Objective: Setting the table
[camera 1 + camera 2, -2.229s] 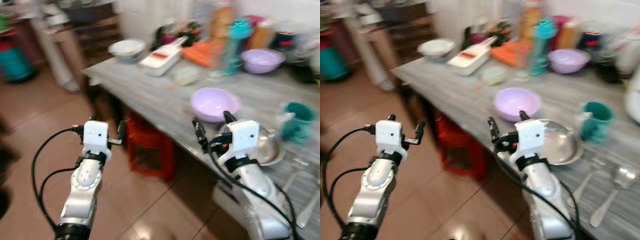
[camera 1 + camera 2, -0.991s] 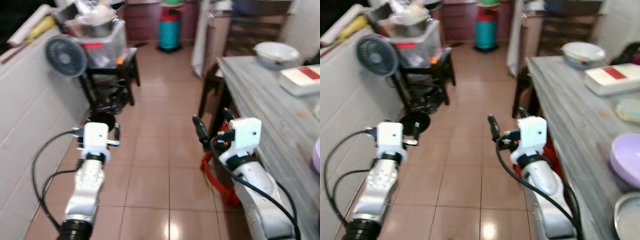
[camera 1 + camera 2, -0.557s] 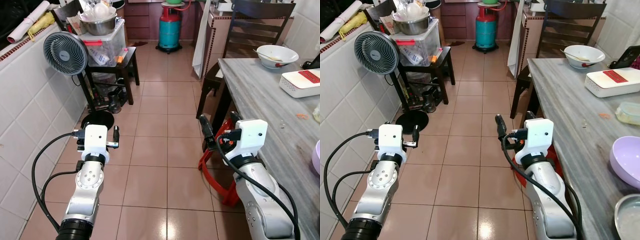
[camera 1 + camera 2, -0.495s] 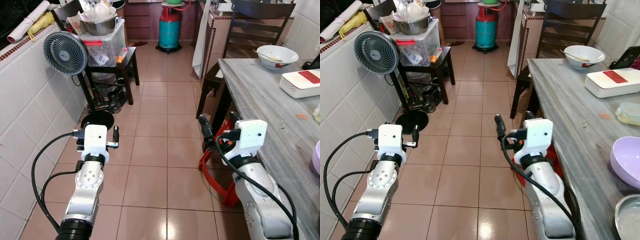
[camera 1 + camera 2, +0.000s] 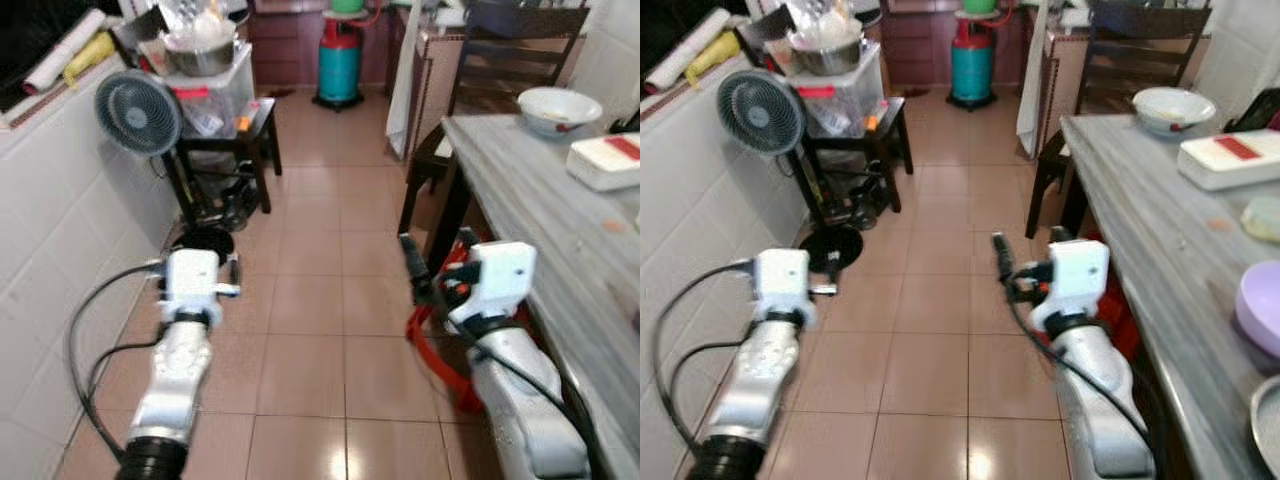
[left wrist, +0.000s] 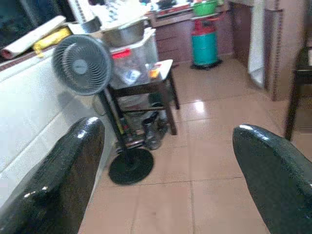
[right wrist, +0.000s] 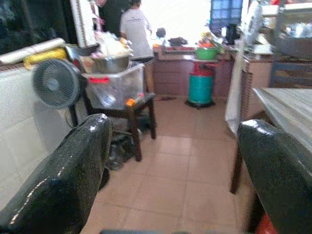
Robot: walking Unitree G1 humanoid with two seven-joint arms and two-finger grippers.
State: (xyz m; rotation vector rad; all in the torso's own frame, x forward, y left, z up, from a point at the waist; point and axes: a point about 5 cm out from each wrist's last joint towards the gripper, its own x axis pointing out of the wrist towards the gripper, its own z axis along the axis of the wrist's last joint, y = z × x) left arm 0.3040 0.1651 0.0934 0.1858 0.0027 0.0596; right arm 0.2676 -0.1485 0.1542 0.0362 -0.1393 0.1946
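Observation:
A long grey table (image 5: 540, 190) runs along my right side. On it stand a white bowl (image 5: 558, 108) at the far end, a white box (image 5: 610, 160), and nearer me a purple bowl (image 5: 1265, 320) and a steel plate (image 5: 1270, 425). My left gripper (image 5: 196, 266) is held out over the tiled floor, open and empty. Beside the table's edge, my right gripper (image 5: 437, 256) is also open with nothing between its fingers. Both wrist views look down the aisle between wide-spread fingers (image 6: 73, 170).
A standing fan (image 5: 135, 112) and a low dark table with a plastic bin (image 5: 215, 90) line the tiled wall on the left. A teal gas cylinder (image 5: 340, 65) and a dark chair (image 5: 520, 40) stand at the far end. Under the table sits a red stool (image 5: 440, 330). A person (image 7: 134, 29) stands far back.
The view has swung from the table top to the aisle beside it and is now slightly blurred. Both arms stay held out with their grippers open.

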